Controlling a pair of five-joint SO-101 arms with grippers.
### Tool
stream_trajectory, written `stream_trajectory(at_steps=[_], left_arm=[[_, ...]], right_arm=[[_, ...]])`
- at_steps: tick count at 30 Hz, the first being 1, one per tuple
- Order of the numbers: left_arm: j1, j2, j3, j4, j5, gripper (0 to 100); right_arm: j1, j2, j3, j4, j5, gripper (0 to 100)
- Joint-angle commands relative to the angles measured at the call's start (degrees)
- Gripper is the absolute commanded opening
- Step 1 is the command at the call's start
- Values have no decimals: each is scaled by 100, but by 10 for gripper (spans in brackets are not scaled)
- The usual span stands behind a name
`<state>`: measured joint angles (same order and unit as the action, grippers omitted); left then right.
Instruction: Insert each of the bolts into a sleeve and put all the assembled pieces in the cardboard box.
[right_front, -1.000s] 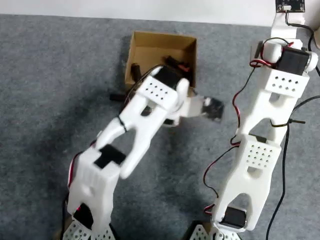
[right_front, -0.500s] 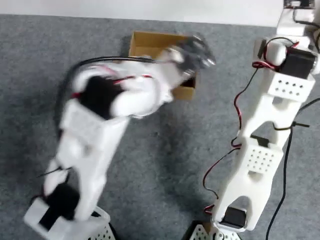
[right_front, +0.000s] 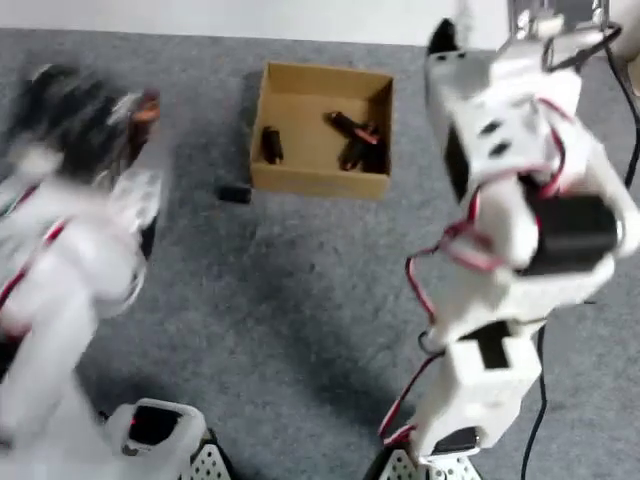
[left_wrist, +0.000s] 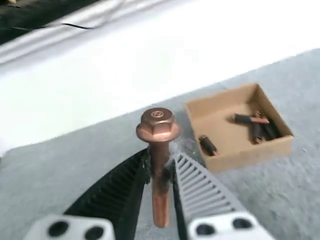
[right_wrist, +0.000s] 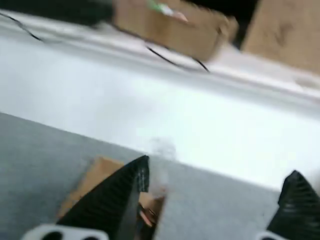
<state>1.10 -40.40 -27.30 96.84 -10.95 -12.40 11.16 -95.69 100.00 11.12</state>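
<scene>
Found the copper bolt (left_wrist: 159, 131) clamped by its shank between the left gripper (left_wrist: 161, 165) jaws, flanged hex head up, shank tip hanging free below, well apart from the cardboard box (left_wrist: 250, 157). Counted several assembled pieces (right_front: 355, 130) already lying inside the box, one off by itself toward one wall. Spotted a lone black sleeve (right_front: 235, 194) on its side on the grey carpet (right_front: 300, 300), just beside the box's outer wall, at the corner nearer the left arm. Noted the right gripper (right_wrist: 220, 172) spread wide with nothing between its jaws, raised off to the right of the box.

Judged insertion not yet done for this bolt. Saw the main risk in the narrow grip on a smooth shank: could tilt or slip under a quick swing. Expected trouble, too, from the sleeve lying so close to the box wall: little room for jaws, likely to roll away if nudged, and liable to jam the bolt at its mouth if met off-axis.
</scene>
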Motion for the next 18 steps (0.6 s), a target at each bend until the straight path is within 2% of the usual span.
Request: stream_trajectory(at_steps=[1, 5, 9, 14, 18], left_arm=[[-259, -1051, 505, -44, 0, 6], [-303, -2079, 1437, -62, 0, 6], [-303, -2782, 2721, -448, 18, 6], [-347, -3477, 4752, -1222, -9, 6], [-1103, -4242, 5727, -2092, -9, 6]], right_arm=[[-585, -602, -391, 119, -53, 365], [-919, -1455, 541, 127, -97, 365], [-1007, -2712, 2387, 119, -563, 365], [-1525, -4453, 4857, 92, -580, 365], [-1877, -5587, 6791, 13, -369, 365]])
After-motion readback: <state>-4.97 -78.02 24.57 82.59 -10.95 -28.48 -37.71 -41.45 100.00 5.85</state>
